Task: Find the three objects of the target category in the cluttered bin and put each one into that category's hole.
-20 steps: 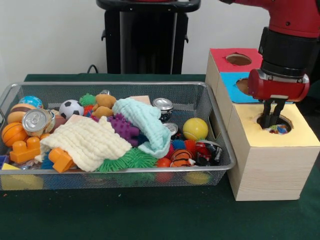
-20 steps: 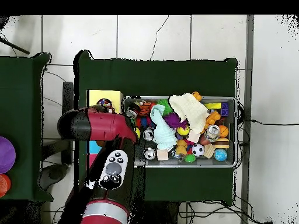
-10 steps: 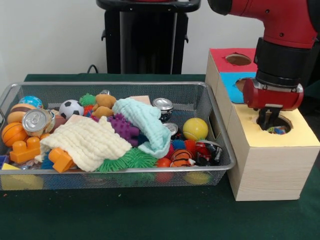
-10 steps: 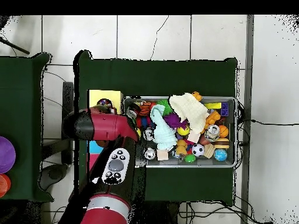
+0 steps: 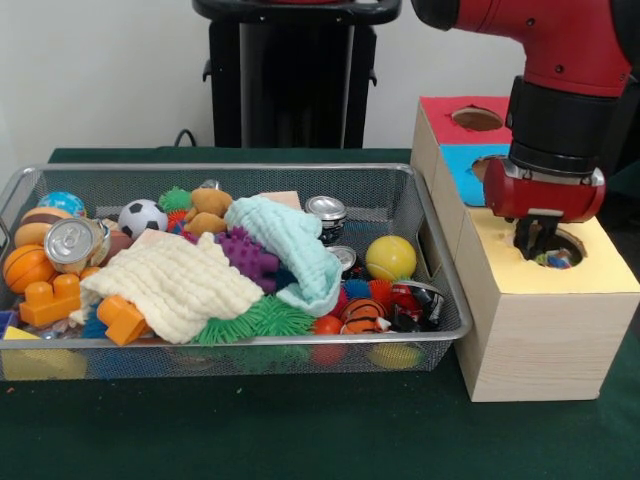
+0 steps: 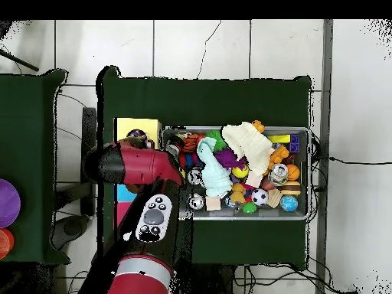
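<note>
Toys, balls, cans and cloths fill the mesh bin [image 5: 420,215] at the left of the green table [image 5: 300,430]. Right of it, the gripper [image 5: 535,238] reaches into the hole [image 5: 560,250] in the yellow box [image 5: 545,320], where colourful items show. Whether the fingers are spread or pressed together cannot be told.

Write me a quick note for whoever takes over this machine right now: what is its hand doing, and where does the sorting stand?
Hand: reaching into the round hole in the yellow-topped wooden box, fingers close together, nothing visibly held; open or shut is unclear.
Small colourful items already lie inside that hole; their number cannot be told.
The wire mesh bin is still crowded with balls, cans, cloths and blocks.
Left: likely return to the bin and search for any remaining targets.
</note>
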You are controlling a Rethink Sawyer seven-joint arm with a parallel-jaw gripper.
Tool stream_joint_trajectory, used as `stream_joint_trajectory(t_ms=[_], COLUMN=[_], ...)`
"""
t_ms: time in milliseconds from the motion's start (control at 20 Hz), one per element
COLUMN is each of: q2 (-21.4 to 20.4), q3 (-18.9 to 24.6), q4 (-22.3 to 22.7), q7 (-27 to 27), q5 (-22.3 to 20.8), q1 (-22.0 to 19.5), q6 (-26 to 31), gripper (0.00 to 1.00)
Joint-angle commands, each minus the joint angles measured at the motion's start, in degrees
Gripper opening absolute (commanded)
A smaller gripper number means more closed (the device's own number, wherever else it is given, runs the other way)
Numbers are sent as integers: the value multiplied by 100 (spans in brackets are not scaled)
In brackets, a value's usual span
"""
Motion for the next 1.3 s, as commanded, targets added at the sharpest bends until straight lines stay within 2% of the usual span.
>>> stream_joint_trajectory(t_ms=[50,550,900,1300], q2=[-106,-563,-1072,-1265], q3=[401,384,238,256], q4=[421,543,473,528], q7=[1213,1149,1126,1134], q5=[209,212,160,120], q1=[-214,-218,-168,-178], q6=[455,1020,1844,2110], gripper=[0,0,0,0])
